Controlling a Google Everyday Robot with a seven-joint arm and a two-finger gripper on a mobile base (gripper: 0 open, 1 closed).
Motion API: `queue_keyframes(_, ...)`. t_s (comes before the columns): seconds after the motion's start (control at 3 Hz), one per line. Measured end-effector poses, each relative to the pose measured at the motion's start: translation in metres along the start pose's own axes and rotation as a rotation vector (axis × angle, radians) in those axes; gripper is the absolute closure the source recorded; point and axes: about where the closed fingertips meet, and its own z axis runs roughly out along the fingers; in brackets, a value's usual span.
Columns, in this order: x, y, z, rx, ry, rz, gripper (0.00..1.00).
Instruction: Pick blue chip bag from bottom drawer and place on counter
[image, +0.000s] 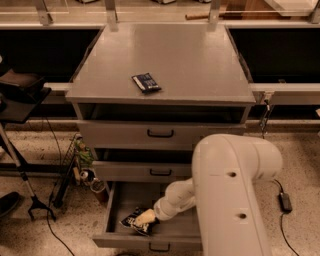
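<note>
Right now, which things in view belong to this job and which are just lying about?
Job: blue chip bag in the open bottom drawer; gripper, down in that drawer at the bag; counter.
Lying about: flat blue packet on the counter; black adapter on the floor.

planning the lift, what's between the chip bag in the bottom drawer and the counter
Camera view: the top drawer and middle drawer lie between blue chip bag and counter; the end effector is at the bag.
</note>
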Motion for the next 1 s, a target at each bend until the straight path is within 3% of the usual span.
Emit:
queue_keyframes(0.33,-0.013,0.01,0.027,0.013,0.055,0.018,0.0)
queue_keyframes(1.0,-0.025,0.01,0.074,0.013,0.134,0.111,0.0)
